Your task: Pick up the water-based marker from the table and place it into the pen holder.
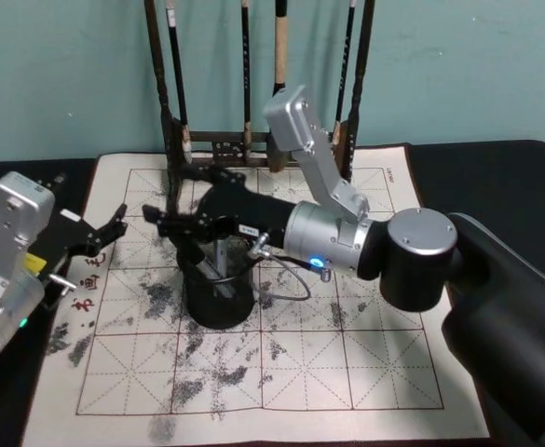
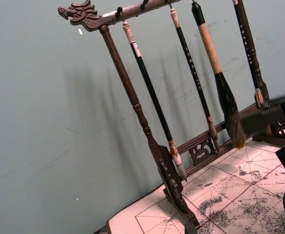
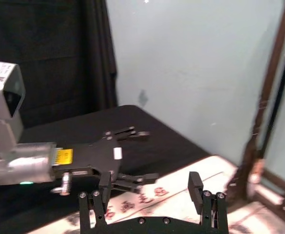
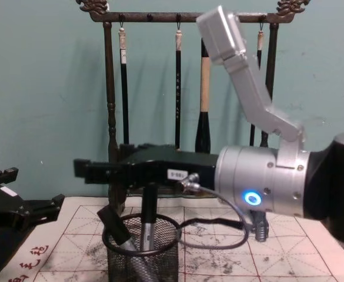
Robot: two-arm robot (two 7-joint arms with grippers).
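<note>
Hovering just above the pen holder [image 4: 142, 252], the right gripper [image 4: 101, 171] has its fingers spread and empty. A grey marker [image 4: 147, 226] stands inside the mesh cup on the calligraphy mat [image 1: 347, 372]. Left gripper [image 1: 104, 233] waits open at the mat's left edge.

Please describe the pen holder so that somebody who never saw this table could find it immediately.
Look at the white gridded calligraphy mat stained with ink. Near its middle, in front of the tall dark wooden brush rack, stands the small round black wire-mesh pen holder, below the right gripper. Unlike the rack with its hanging brushes, it is a low cup, with pens leaning inside.
</note>
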